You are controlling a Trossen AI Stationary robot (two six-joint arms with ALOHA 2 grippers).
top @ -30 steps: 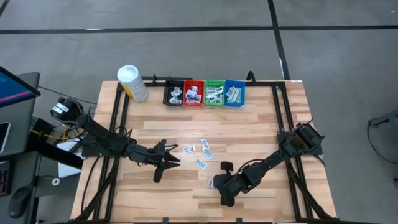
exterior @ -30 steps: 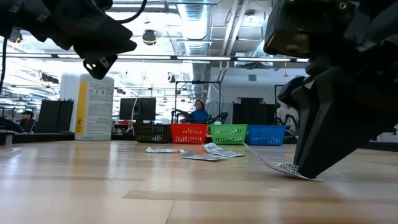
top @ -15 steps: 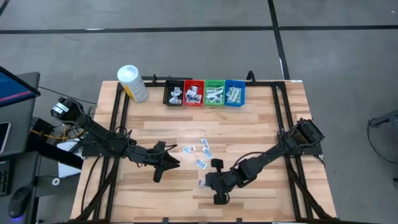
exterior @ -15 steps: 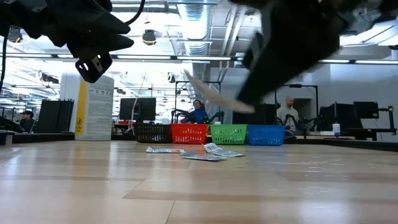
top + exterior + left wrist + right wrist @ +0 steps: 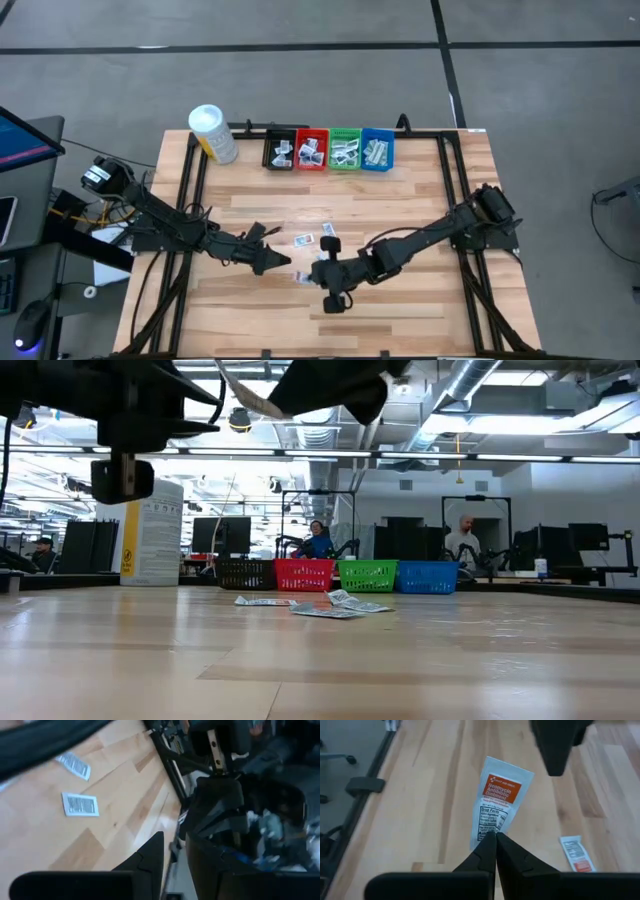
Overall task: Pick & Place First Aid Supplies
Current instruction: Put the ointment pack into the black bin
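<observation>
Your right gripper point(image 5: 492, 837) is clenched on a packet point(image 5: 497, 802) with an orange label, pinching one end so that the rest sticks out past the fingertips, clear of the table point(image 5: 420, 210). From above, that gripper point(image 5: 312, 274) sits near the table's middle, with the packet point(image 5: 303, 276) just at its tip. In the low view the packet point(image 5: 250, 395) shows as a pale strip high above the wood.

Your left gripper point(image 5: 272, 260) waits close by, just left of the right one. Its fingers stand a little apart in its wrist view; you cannot tell from these frames whether anything is between them, though nothing shows there.

Three loose packets point(image 5: 327, 236) lie on the table just behind the grippers; the low view shows them flat point(image 5: 325, 605) on the wood. One more packet point(image 5: 575, 852) lies on the table beyond the held one in the right wrist view.

At the far edge stand four bins in a row: black point(image 5: 279, 152), red point(image 5: 311, 151), green point(image 5: 345, 151), blue point(image 5: 377, 150), each holding packets. A white bottle point(image 5: 212, 133) stands left of them.
</observation>
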